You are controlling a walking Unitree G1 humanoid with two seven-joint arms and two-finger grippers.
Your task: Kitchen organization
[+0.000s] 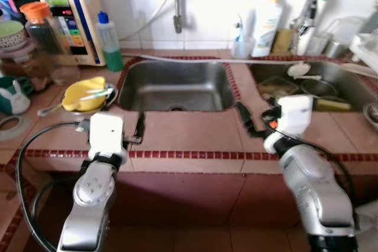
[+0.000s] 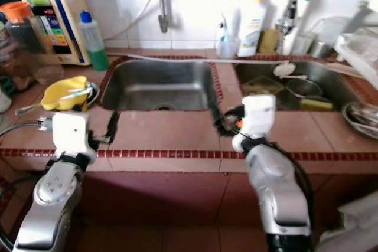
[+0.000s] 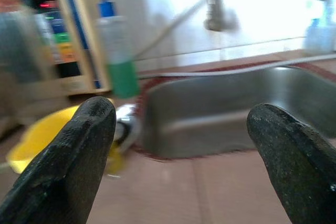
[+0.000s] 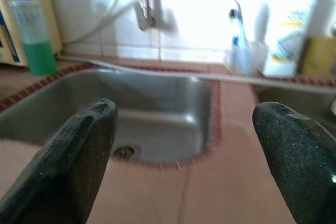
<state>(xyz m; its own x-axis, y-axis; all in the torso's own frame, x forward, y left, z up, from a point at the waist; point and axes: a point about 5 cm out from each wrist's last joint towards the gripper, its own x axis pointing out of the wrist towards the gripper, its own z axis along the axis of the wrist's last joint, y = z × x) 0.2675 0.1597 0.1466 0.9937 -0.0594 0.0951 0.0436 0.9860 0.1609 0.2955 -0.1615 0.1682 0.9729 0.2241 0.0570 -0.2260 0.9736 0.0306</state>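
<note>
I face a tiled kitchen counter (image 1: 195, 131) with two steel sinks. The left sink (image 1: 177, 84) is empty. The right sink (image 1: 345, 84) holds several dirty dishes. My left gripper (image 1: 127, 133) hovers open over the counter's front strip, just before the left sink's near left corner, holding nothing. Its wide-apart fingers (image 3: 68, 166) frame the left part of the left sink. My right gripper (image 1: 255, 119) is open and holds nothing, above the counter between the two sinks. Its fingers (image 4: 79, 156) point toward the left sink (image 4: 136, 114).
The yellow bowl (image 1: 82, 94) with utensils sits left of the left sink. Behind it stand the green bottle (image 1: 110, 42), a water purifier (image 1: 68, 16) and an orange-lidded jar (image 1: 38, 28). A white bottle (image 1: 267, 25) and faucets line the back wall. A metal bowl (image 2: 360, 116) is at far right.
</note>
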